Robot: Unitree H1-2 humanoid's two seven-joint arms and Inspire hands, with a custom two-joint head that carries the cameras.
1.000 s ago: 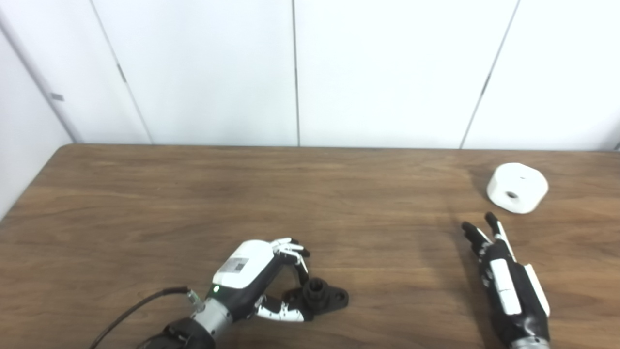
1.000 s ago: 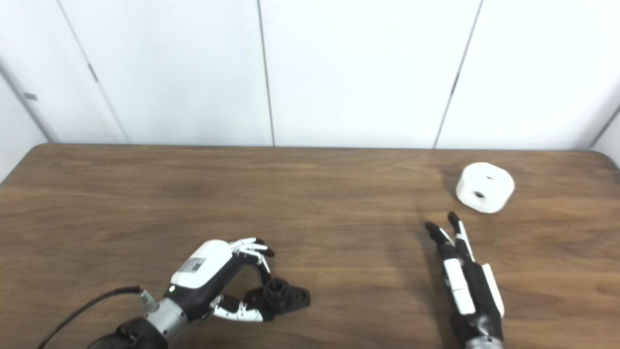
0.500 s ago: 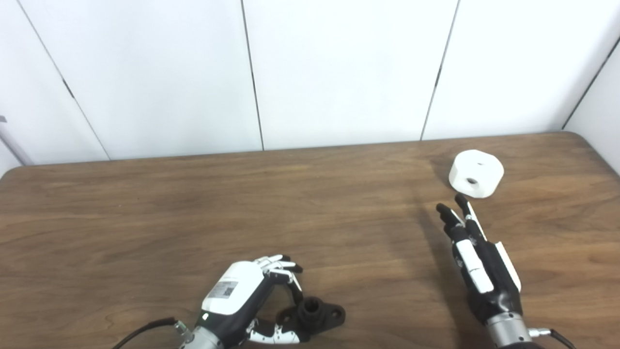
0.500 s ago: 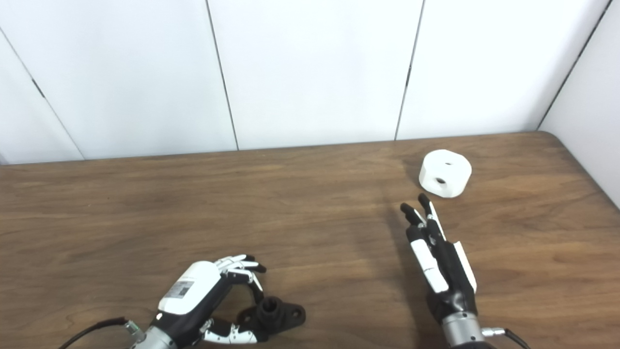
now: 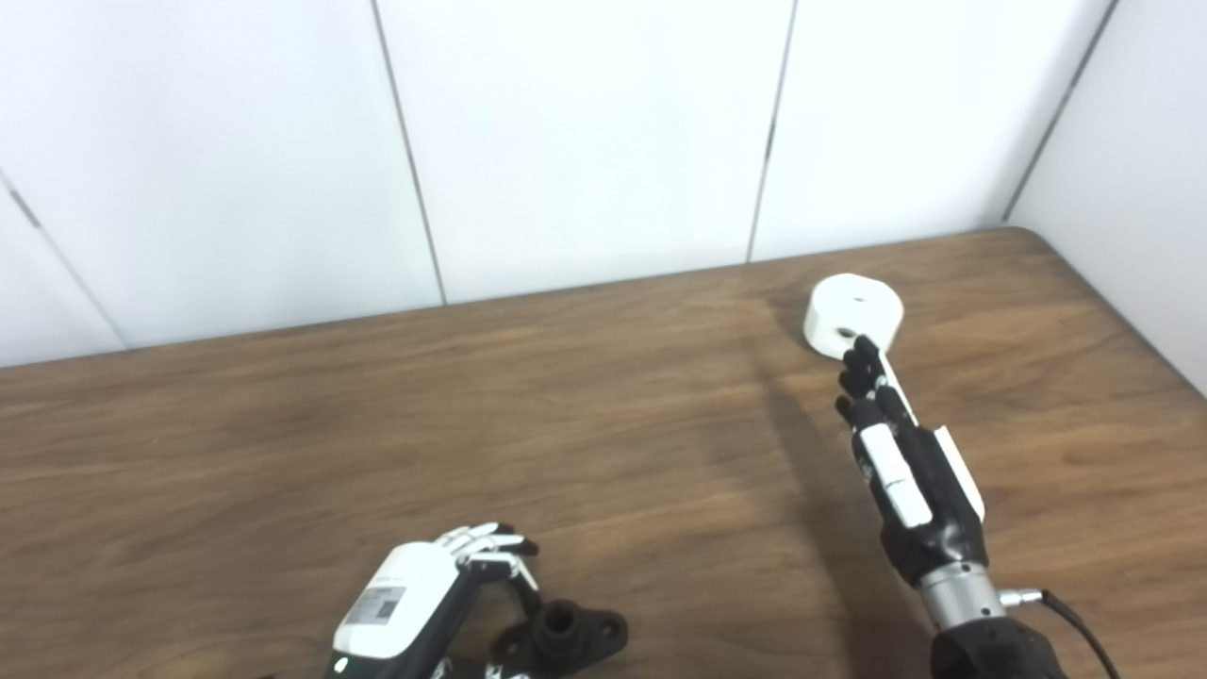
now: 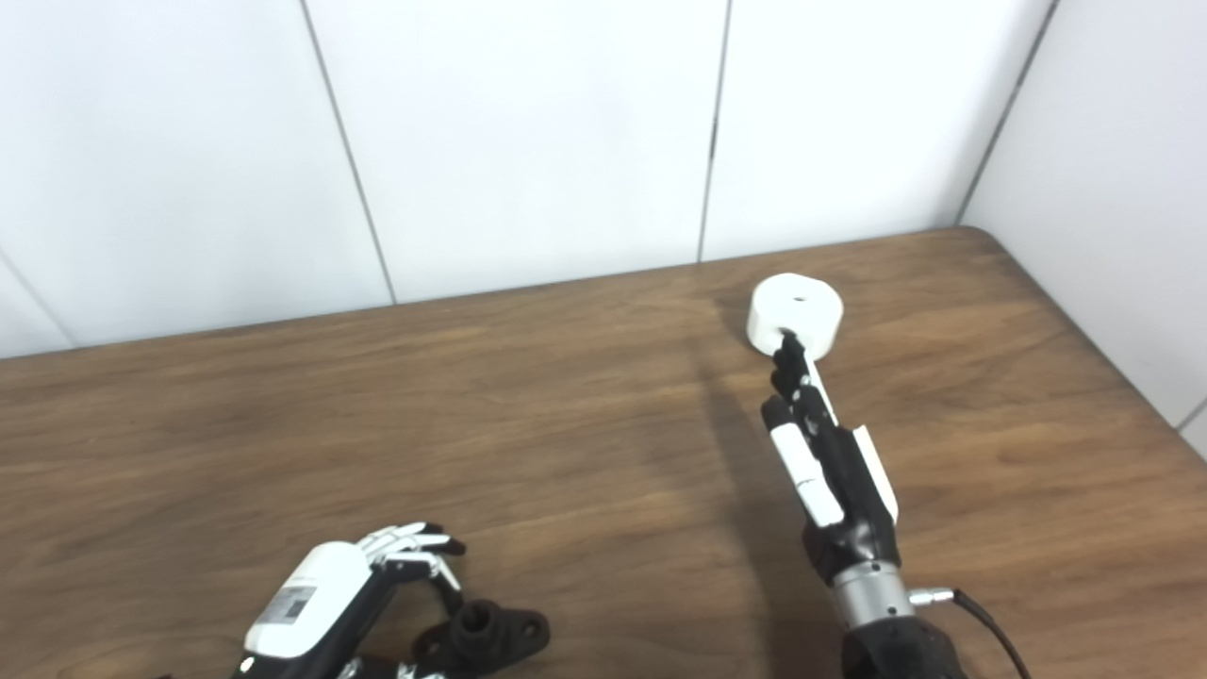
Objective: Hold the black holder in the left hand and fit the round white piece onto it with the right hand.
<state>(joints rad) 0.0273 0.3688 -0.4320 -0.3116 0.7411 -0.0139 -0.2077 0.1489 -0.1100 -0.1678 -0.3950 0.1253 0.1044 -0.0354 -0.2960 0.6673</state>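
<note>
The black holder [image 5: 566, 634], a flat base with an upright round socket, lies on the wooden table [image 5: 471, 424] at the bottom left. My left hand [image 5: 415, 604] curls over its left side, with fingers and thumb against it; the picture's edge cuts off the lower hand. The round white piece [image 5: 853, 311], a thick disc with a hole in its side, sits at the far right near the back wall. My right hand [image 5: 901, 462] is stretched out flat and open. Its fingertips [image 5: 853, 354] reach the near side of the white piece.
White wall panels stand behind the table, and a side wall [image 5: 1132, 141] closes the right. The table's rounded back right corner [image 5: 1023, 236] is close to the white piece. A cable [image 5: 1066, 613] trails from my right wrist.
The camera has swung to the right. My right hand has moved forward, and its fingertips now reach the white piece. The left hand stays on the holder.
</note>
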